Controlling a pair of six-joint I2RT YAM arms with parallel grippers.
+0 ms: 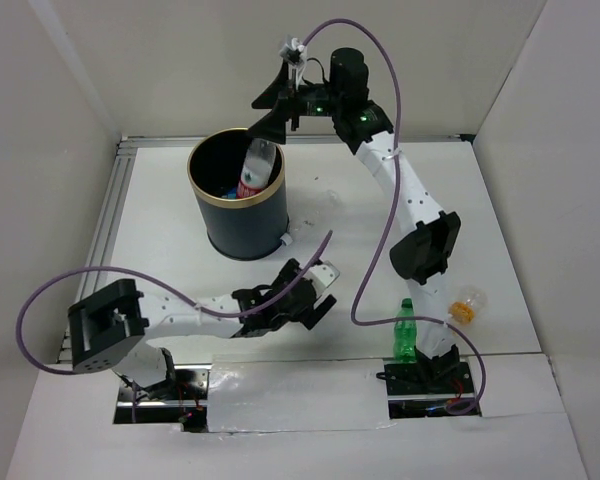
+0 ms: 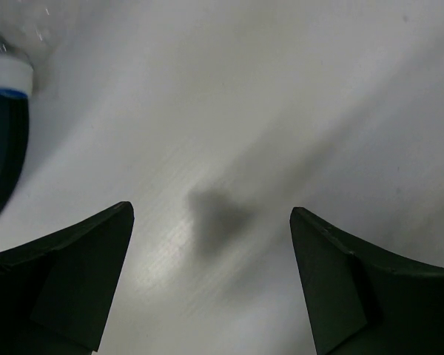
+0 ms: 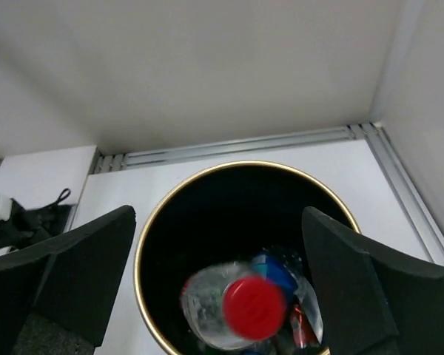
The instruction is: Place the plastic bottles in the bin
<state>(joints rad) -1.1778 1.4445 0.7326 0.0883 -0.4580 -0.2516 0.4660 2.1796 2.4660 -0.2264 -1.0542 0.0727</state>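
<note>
The dark bin with a gold rim stands at the back left. My right gripper hangs open above it, holding nothing. A clear bottle with a red cap is below the open jaws inside the bin, blurred; it also shows in the top view. Other bottles lie under it, one blue-labelled. My left gripper is open and empty over the bare table in front of the bin. A green bottle lies by the right arm's base, and an orange-yellow bottle lies to its right.
In the left wrist view, a clear object with a white band sits beside the dark bin at the upper left, apart from my open left gripper. A small whitish thing lies at the bin's base. White walls enclose the table.
</note>
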